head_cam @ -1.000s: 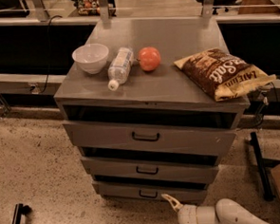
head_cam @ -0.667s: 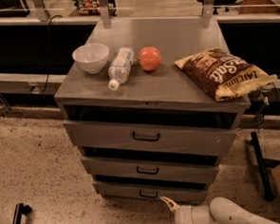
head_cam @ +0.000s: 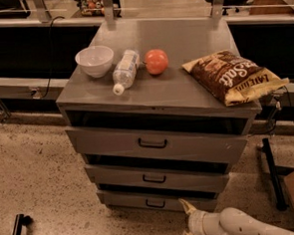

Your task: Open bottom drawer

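The bottom drawer sits at lower centre of the frame, lowest of three grey fronts stacked in the table. Its slim panel carries a small black handle, and a dark gap runs above the panel. The handle is free; nothing touches it.

The gripper is at the bottom edge, just right of centre, near the drawer's right end and low by the floor. Its fingers are spread wide with nothing between them; the upper one points up-left toward the panel's lower edge, close to it, though contact cannot be told. The white arm leads off to the lower right.

Above are the middle drawer and the tall top drawer, each with a black handle.

On the table top, from left to right: a white bowl, a clear bottle lying on its side just beside it, a red-orange fruit, and a brown chip bag overhanging the right edge.
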Controlling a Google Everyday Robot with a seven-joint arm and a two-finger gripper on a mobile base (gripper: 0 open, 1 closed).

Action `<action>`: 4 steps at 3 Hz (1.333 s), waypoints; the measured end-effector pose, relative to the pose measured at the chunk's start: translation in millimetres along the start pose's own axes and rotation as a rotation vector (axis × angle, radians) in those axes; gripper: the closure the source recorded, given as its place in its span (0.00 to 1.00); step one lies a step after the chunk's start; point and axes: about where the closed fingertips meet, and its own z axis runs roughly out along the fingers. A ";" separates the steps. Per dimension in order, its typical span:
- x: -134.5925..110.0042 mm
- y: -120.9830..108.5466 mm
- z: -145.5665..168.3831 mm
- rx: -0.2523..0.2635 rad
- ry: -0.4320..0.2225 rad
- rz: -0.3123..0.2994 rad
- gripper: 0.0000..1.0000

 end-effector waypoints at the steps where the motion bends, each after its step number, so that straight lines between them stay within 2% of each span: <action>1: 19.3 -21.9 0.8 0.046 0.011 -0.015 0.00; 3: 26.9 -32.5 9.9 0.090 0.036 -0.031 0.00; 4: 47.8 -37.6 35.8 0.153 0.101 -0.086 0.00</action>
